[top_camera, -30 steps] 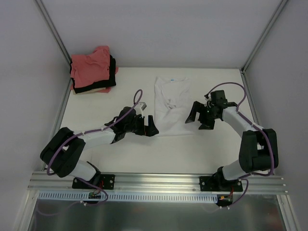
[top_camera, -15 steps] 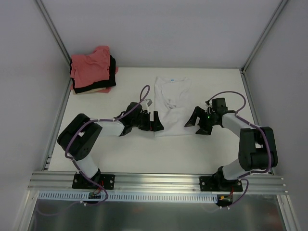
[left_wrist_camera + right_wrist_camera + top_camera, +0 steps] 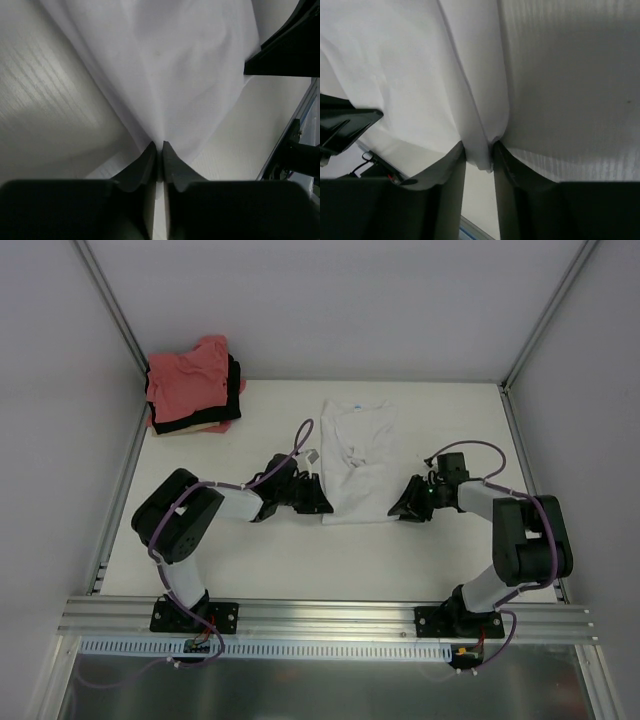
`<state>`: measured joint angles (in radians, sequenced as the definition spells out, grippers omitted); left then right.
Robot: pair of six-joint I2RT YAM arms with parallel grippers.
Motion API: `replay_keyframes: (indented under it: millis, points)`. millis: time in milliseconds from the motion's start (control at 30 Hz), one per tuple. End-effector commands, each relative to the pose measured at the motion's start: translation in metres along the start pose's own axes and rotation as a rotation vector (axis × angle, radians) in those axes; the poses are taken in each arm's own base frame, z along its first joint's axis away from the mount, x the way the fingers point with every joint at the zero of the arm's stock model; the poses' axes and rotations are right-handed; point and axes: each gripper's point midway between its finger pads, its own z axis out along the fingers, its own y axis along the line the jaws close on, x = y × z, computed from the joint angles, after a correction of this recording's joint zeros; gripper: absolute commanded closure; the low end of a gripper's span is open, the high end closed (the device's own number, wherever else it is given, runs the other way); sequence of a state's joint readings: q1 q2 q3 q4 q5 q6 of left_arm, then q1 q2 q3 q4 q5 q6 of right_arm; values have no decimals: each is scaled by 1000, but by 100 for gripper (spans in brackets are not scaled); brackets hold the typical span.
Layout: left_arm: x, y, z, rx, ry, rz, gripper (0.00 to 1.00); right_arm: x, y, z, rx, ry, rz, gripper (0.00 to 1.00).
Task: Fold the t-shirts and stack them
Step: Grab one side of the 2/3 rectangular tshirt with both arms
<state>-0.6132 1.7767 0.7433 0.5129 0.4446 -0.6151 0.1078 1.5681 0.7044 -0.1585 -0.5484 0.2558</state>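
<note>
White cloth tee [image 3: 356, 455]: L gripper [image 3: 320, 506], R gripper [image 3: 399, 510], wide before, now nip near hem corners; long axis near-far, collar far.

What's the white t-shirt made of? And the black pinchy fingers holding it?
The plain white t-shirt looks like thin, soft, matte cloth: it bunches into folds where pinched. The black fingers of the left gripper and right gripper look like hard, smooth plastic, probably; their edges shine faintly.
</note>
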Motion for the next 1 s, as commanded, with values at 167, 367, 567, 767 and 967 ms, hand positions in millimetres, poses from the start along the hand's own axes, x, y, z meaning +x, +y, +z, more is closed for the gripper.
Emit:
replay_keyframes:
  millis: [167, 367, 567, 767, 967]
  points:
    - [10, -3, 0, 45, 45, -21, 100, 7, 0, 3, -20, 16, 15, 99]
    - [16, -12, -11, 69, 61, -28, 100, 23, 11, -10, -46, 25, 2, 100]
    - [43, -6, -30, 47, 95, -31, 100, 54, 18, -21, -69, 43, -27, 99]
    - [72, -15, -46, 51, 120, -29, 100, 90, 8, -28, -56, 77, -32, 99]
    - [113, -23, -62, 30, 180, 5, 100, 114, 4, -43, -63, 62, -39, 99]
